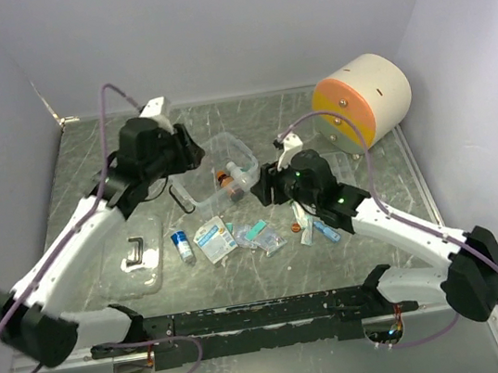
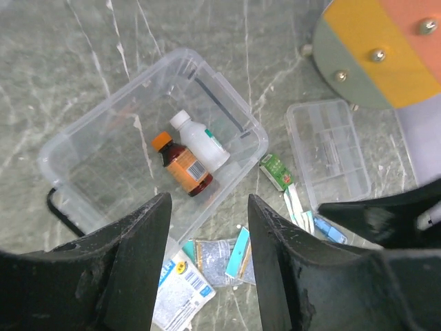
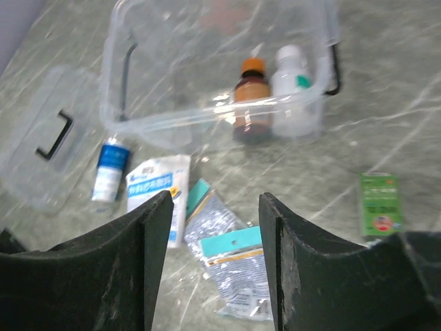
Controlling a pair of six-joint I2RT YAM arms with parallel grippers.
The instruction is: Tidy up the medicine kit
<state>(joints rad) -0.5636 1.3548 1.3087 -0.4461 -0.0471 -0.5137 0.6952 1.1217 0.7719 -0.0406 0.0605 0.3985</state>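
Clear plastic medicine kit (image 2: 96, 131) holds amber bottle (image 2: 185, 169), white bottle (image 2: 203, 141); left claw (image 2: 207, 207), right claw (image 3: 215, 203) spread, empty.

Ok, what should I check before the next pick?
1. Box open, lid off, lying apart: ok.
2. Left fingers open, empty: ok.
3. Right fingers open, empty: ok.
4. Amber bottle and white bottle in box: ok.
5. Packets put away: not ok, loose on table.
6. Tray in box: not ok, on table by cylinder.
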